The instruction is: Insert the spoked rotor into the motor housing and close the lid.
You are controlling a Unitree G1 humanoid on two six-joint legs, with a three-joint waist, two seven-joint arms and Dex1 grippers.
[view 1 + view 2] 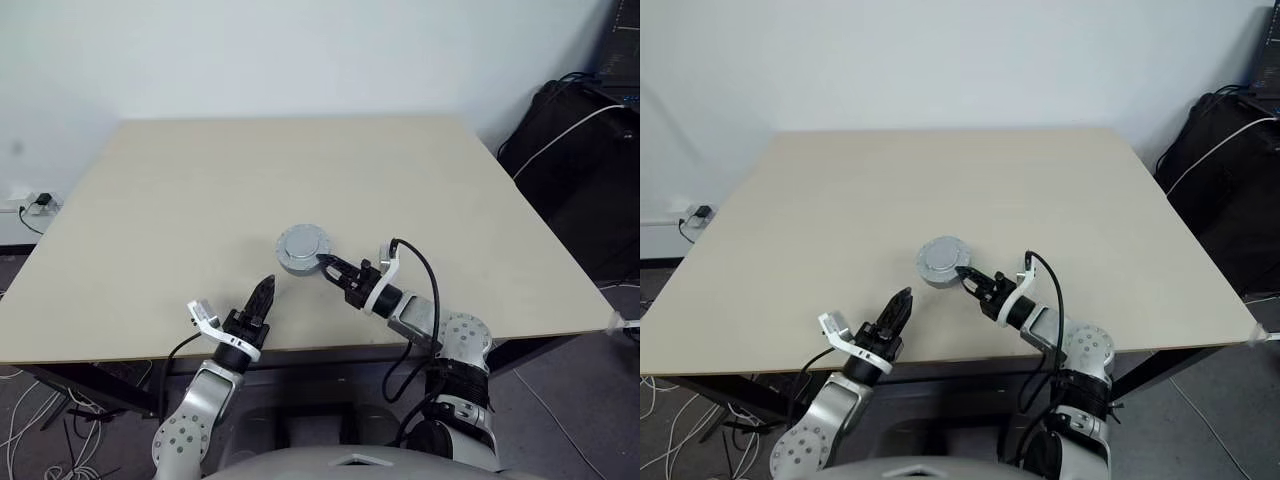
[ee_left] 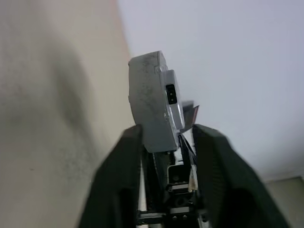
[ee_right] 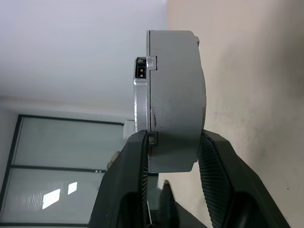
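beige tabletop (image 1: 420, 200) by a white wall; right claw (image 1: 327, 265) grips the closed motor housing (image 1: 303, 248); left claw (image 1: 266, 290) parted, empty.

Motor housing (image 1: 303, 249) between the hands, right hand (image 1: 330, 266) gripping it

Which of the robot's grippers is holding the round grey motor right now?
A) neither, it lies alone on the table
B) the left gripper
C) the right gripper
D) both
C: the right gripper clamps the closed grey motor housing by its edge, while the left gripper stands open and apart from it.
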